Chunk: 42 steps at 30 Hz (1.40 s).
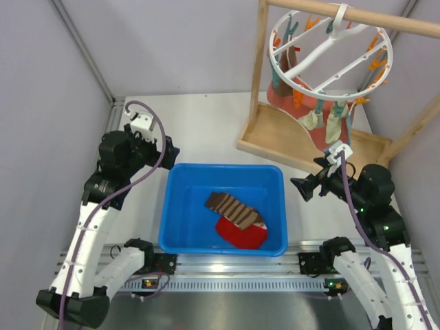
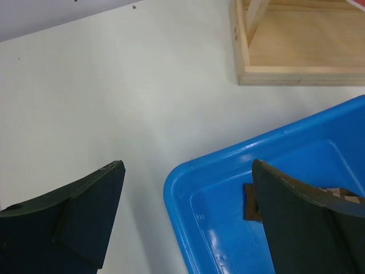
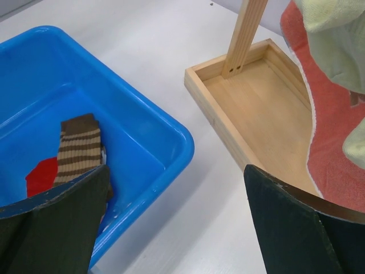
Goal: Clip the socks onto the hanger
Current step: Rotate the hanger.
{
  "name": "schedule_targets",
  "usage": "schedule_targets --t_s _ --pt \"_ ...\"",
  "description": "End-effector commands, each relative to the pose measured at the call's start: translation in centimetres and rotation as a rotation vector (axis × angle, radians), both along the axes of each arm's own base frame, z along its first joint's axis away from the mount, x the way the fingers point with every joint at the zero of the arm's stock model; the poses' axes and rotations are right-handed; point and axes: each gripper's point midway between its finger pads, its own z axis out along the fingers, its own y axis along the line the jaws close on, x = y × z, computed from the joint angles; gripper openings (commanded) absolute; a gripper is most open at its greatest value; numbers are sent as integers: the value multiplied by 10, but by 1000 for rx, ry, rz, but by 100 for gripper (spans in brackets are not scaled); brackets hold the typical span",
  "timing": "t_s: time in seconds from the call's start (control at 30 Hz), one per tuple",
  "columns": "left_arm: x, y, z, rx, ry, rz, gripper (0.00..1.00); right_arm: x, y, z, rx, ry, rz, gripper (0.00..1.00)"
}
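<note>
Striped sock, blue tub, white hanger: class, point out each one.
striped sock (image 1: pixel 234 208), top external view, middle of its body.
blue tub (image 1: pixel 223 167), top external view, far rim.
white hanger (image 1: pixel 339 17), top external view, its top hook.

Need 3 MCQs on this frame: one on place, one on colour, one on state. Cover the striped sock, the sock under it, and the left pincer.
1. Where does the brown-and-tan striped fabric sock lie?
A. in the blue plastic rectangular bin
B. at the table's far left
C. at the top right corner

2. What colour is the soft sock partly under it?
A. teal
B. red
C. white

3. What state is the left pincer in?
A. shut, empty
B. shut on cloth
C. open, empty

Answers:
1 A: the bin walls surround it.
2 B: red shows below the stripes.
3 C: the left wrist view shows its fingers apart, gripping nothing.
</note>
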Motion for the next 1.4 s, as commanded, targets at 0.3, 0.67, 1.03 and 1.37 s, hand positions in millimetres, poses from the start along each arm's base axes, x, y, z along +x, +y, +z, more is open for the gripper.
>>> schedule_targets --t_s 0.3,0.67,1.03,1.37 --pt "42 -97 80 -329 -136 -449 98 9 2 47 86 -76 -40 100" --pt "22 -222 112 -498 -315 -865 94 19 -10 88 205 -95 -121 100" --pt "24 -323 134 -699 -432 -1035 91 21 -21 140 315 -120 -171 100" --pt "61 -355 135 -786 -444 -994 91 61 -70 165 442 -177 -439 89"
